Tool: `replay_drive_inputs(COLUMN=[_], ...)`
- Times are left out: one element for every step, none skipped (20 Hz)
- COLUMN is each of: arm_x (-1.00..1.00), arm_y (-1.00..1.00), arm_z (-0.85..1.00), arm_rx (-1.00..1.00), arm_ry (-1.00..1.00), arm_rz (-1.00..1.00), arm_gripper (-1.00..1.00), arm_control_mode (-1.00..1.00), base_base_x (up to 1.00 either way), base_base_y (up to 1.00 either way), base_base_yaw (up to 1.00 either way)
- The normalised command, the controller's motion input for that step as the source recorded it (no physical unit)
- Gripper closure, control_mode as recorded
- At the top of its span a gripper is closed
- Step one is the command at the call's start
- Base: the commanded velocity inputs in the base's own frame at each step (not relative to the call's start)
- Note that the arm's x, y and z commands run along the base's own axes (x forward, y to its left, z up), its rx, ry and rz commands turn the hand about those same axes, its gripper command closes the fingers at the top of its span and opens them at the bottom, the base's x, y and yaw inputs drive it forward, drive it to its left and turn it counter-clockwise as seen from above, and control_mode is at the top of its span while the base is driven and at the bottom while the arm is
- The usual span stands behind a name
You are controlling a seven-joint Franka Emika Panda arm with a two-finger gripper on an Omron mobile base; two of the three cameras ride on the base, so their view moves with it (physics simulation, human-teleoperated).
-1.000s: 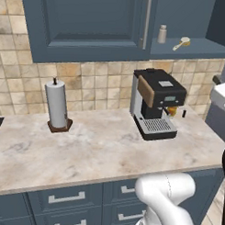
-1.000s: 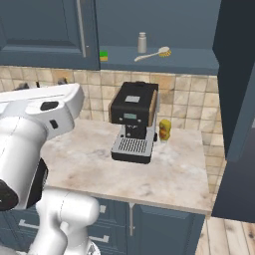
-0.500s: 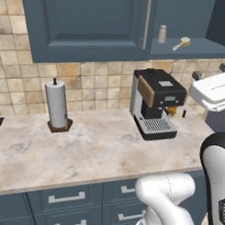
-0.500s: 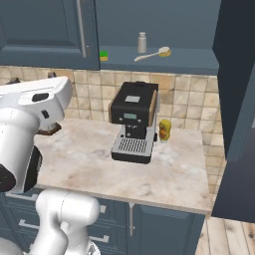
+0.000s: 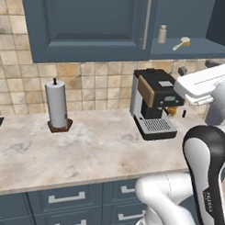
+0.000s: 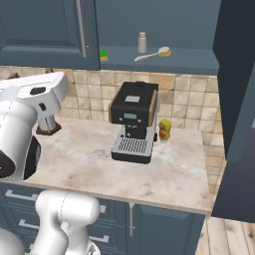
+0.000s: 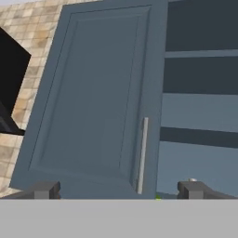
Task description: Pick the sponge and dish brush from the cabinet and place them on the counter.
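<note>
Right base view, upper middle: sponge (image 6: 103,55) looks soft and light, pinch its sides; brush (image 6: 152,53) is skinny, grab the handle. Claw (image 7: 119,190) spread wide, empty.

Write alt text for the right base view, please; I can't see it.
An open cabinet shelf holds a green sponge, a grey shaker and a dish brush, above a black coffee machine on a beige counter. The white robot arm rises at left.

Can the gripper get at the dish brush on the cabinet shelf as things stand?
Probably yes. The dish brush lies in the open part of the cabinet, nothing before it; a shaker stands beside it. The gripper is open, facing the cabinet.
</note>
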Motion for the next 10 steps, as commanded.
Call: replay_drive_inputs(arm_x=[0.3,0.28,0.25,0.22,0.22,0.17,0.16,0.15,0.18,0.21], arm_y=[0.0,0.0,0.0,0.0,0.0,0.0,0.05,0.12,0.16,0.19], arm_z=[0.0,0.0,0.0,0.0,0.0,0.0,0.0,0.0,0.0,0.0], arm_rx=[0.0,0.0,0.0,0.0,-0.01,-0.01,-0.02,-0.02,-0.03,-0.03], arm_ry=[0.01,0.0,0.01,0.02,0.02,0.0,0.0,0.0,0.0,0.0], arm_rz=[0.0,0.0,0.0,0.0,0.0,0.0,0.0,0.0,0.0,0.0], arm_gripper=[-1.0,-1.0,-1.0,-1.0,-1.0,-1.0,-1.0,-1.0,-1.0,-1.0], arm_control_mode=[-1.0,-1.0,-1.0,-1.0,-1.0,-1.0,-1.0,-1.0,-1.0,-1.0], base_base_x=[0.0,0.0,0.0,0.0,0.0,0.0,0.0,0.0,0.0,0.0], base_base_y=[0.0,0.0,0.0,0.0,0.0,0.0,0.0,0.0,0.0,0.0], base_base_yaw=[0.0,0.0,0.0,0.0,0.0,0.0,0.0,0.0,0.0,0.0])
